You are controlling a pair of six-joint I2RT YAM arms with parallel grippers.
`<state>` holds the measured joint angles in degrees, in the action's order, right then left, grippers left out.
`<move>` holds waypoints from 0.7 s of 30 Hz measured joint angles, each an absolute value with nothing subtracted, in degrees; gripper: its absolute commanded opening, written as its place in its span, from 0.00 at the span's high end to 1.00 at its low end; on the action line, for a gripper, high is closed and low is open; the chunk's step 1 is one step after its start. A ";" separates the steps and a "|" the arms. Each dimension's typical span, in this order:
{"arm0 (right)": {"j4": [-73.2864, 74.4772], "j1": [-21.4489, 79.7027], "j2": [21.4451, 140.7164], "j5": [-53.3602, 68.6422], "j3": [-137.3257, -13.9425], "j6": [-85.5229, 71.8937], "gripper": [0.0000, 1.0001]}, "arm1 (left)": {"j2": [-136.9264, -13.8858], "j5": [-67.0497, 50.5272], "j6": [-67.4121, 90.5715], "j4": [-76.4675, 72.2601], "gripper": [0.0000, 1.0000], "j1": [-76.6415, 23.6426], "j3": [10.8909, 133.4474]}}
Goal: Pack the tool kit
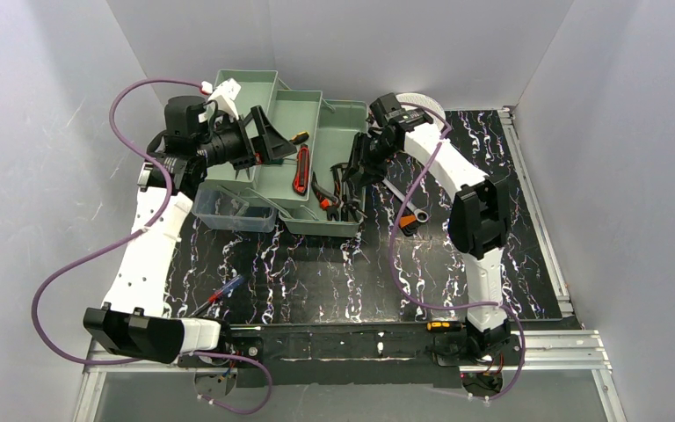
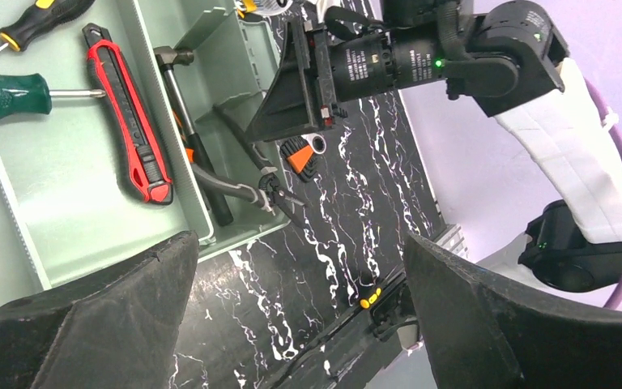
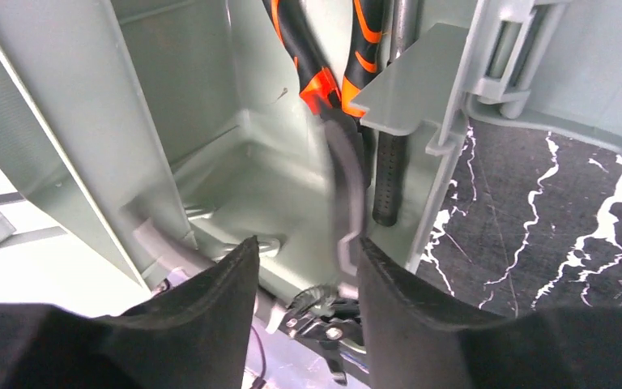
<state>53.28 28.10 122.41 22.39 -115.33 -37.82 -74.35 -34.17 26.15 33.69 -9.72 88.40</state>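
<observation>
The sage-green toolbox (image 1: 294, 110) stands open at the back of the table. Its tray holds a red knife (image 1: 301, 170) and screwdrivers. My left gripper (image 1: 264, 138) hovers open and empty over the tray. In the left wrist view (image 2: 298, 239) I see the red knife (image 2: 125, 113), a green-handled screwdriver (image 2: 8, 91), a hammer (image 2: 196, 142) and pliers (image 2: 243, 185). My right gripper (image 1: 358, 167) reaches into the right compartment. Its fingers stand apart (image 3: 308, 243), and a blurred grey handle of another pair of pliers (image 3: 324, 77) lies by its right finger.
A clear plastic container (image 1: 233, 209) sits left of the toolbox. A wrench (image 1: 402, 195) and an orange piece (image 1: 409, 224) lie on the black marbled mat to its right. A screwdriver (image 1: 224, 290) lies near the left arm's base. A white round spool (image 1: 424, 97) sits behind the right arm.
</observation>
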 measured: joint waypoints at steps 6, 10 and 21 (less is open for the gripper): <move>53.25 28.01 120.66 20.43 -115.33 -37.21 0.43 | -74.35 -33.63 26.17 33.95 0.02 -9.72 87.70; 53.25 27.40 118.48 19.44 -115.37 -36.62 0.43 | -74.32 -33.41 26.17 33.95 0.02 -9.72 87.70; 55.05 23.75 117.03 12.93 -117.67 -32.14 0.46 | -74.67 -32.51 26.13 34.89 0.02 -9.72 88.18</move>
